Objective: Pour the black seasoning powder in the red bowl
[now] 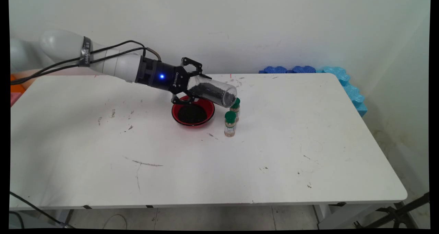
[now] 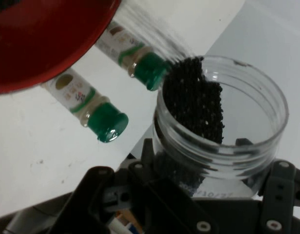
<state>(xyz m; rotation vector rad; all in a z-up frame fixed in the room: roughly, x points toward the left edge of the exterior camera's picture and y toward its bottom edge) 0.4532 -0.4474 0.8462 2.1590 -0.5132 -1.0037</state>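
End effector [image 1: 192, 84] clamped on a clear plastic jar [image 1: 214, 91], one finger on either side of its body. Jar held almost on its side above the bench [image 1: 274, 151], open mouth pointing right and slightly down. Dark granules [image 2: 196, 100] lie along the jar's lower wall up to the rim — the hand view shows them heaped at the mouth.

Just below the jar's gripped end: a red bowl [image 1: 193, 113] on the bench, holding a patch of the same dark granules. The jar's mouth reaches past the bowl's right rim, over the farther of two small spice bottles.

Spice bottles: both upright, green caps, pale contents. Far bottle [image 1: 235, 107] stands just right of the bowl, its cap partly hidden behind the jar's mouth. Near bottle [image 1: 230, 123] just in front of it — cannot tell whether the two touch.

Far right, along the bench's far edge and right corner: blue foam pieces [image 1: 343, 81]. Bench top scuffed with dark marks.
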